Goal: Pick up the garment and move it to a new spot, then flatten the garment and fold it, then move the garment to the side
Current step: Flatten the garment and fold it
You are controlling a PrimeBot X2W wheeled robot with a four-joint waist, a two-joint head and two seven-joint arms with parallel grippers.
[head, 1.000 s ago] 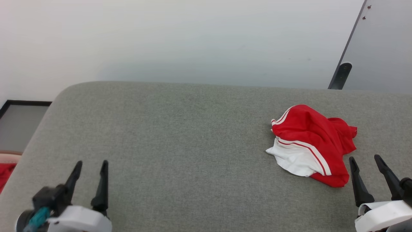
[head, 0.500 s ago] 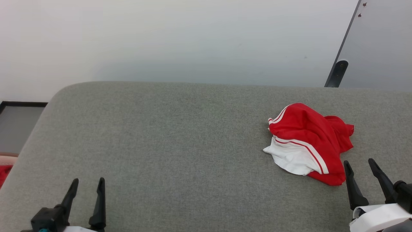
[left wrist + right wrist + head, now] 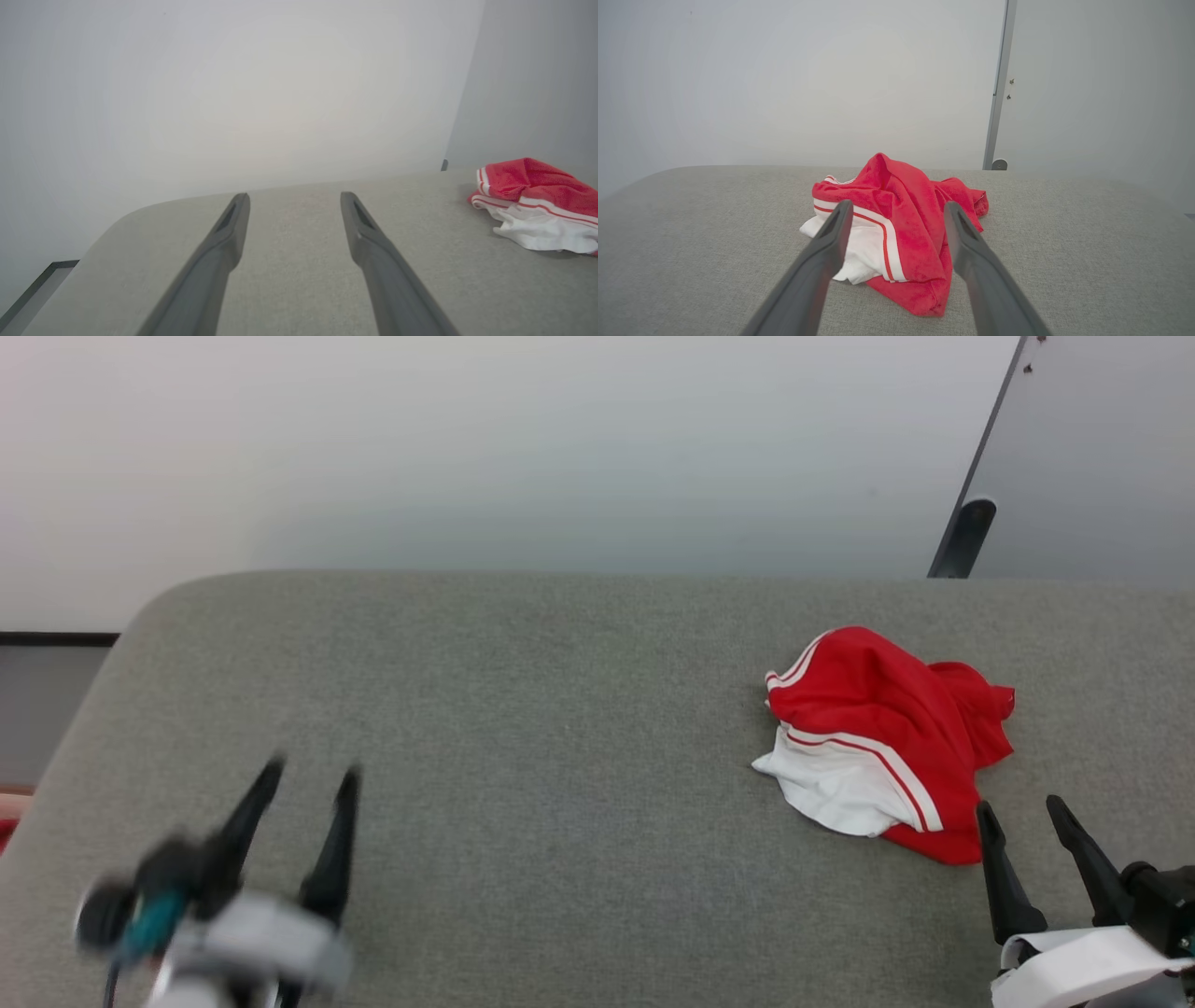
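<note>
Head view, tabletop (image 3: 560,756): grey woven cover with a rounded far-left corner; a pale wall (image 3: 467,448) stands behind it.
Head view, garment (image 3: 878,747): a crumpled heap, red folds over a white panel with red-and-white striped trim. It lies on the right half of the tabletop.
Head view, left claw (image 3: 313,768): lower left and blurred, released with jaws apart and nothing between them. It is over bare cover, well apart from the garment.
Head view, right claw (image 3: 1019,804): lower right, released and empty. Its inner tip is just beside the garment's near red hem; whether they touch cannot be told.
Left wrist view, fingers (image 3: 224,261): two dark fingers splayed above bare cover, holding nothing.
Left wrist view, garment: at the right edge, partly cut off, resting on the tabletop.
Right wrist view, fingers: spread wide, with the garment heaped between and beyond them.
Right wrist view, panel (image 3: 1092,93): grey and upright, behind the tabletop at right.
</note>
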